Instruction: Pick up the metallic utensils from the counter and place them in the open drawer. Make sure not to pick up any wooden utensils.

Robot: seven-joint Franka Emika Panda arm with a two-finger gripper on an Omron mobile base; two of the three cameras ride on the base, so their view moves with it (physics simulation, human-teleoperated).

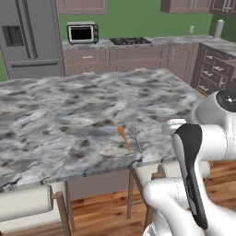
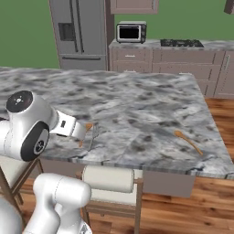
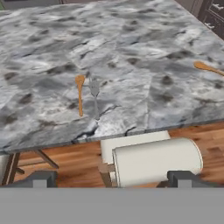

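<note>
The claw (image 3: pixel 112 178) hangs open and empty just off the near edge of the marbled island surface (image 3: pixel 131 52), its two dark fingertips (image 3: pixel 38 178) spread wide apart. Directly below the claw, on the wooden floor side, stands a stool with a cream cushioned back (image 3: pixel 155 159), tucked against the surface's edge.

Ahead of the claw and a little to its left, close to the near edge, a pale grey fork (image 3: pixel 95 97) lies flat on the surface. Just beside it, on the far side from the claw's centre line, lies a wooden spoon (image 3: pixel 80 94), orange-brown, its small bowl pointing away from the claw. The two run almost parallel, near each other but apart.

Well off to the claw's right, toward the surface's near right corner, a second wooden spoon (image 3: pixel 208 68) lies alone.

Beyond the surface, far from the claw, brown cabinets line a green wall, with a toaster oven (image 1: pixel 82 33), a cooktop (image 1: pixel 130 41) and a steel fridge (image 1: pixel 30 37).
</note>
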